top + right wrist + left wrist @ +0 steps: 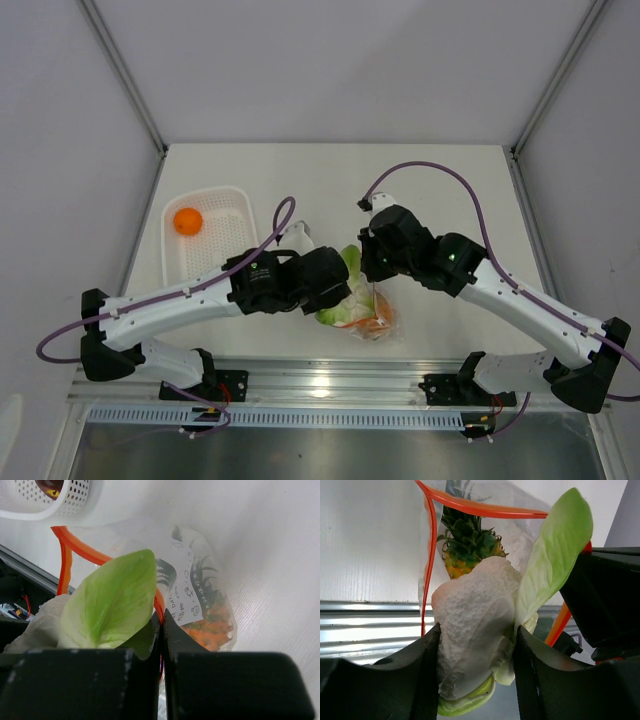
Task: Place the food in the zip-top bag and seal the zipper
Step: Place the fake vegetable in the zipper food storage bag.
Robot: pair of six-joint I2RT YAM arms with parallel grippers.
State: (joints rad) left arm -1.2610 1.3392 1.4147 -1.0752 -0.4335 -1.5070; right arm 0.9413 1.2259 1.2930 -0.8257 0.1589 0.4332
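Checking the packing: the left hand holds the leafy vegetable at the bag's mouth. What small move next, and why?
Probably ease the left hand forward, pushing the leafy vegetable through the zipper loop: the right hand pinches it open, and the pineapple is already inside.

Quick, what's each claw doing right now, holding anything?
Left gripper: closed on the leafy vegetable.
Right gripper: shut, pinching the zip-top bag at its zipper.

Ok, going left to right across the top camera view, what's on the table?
White mesh plastic basket holding a round orange fruit, pale green leafy vegetable, clear plastic zip-top bag.
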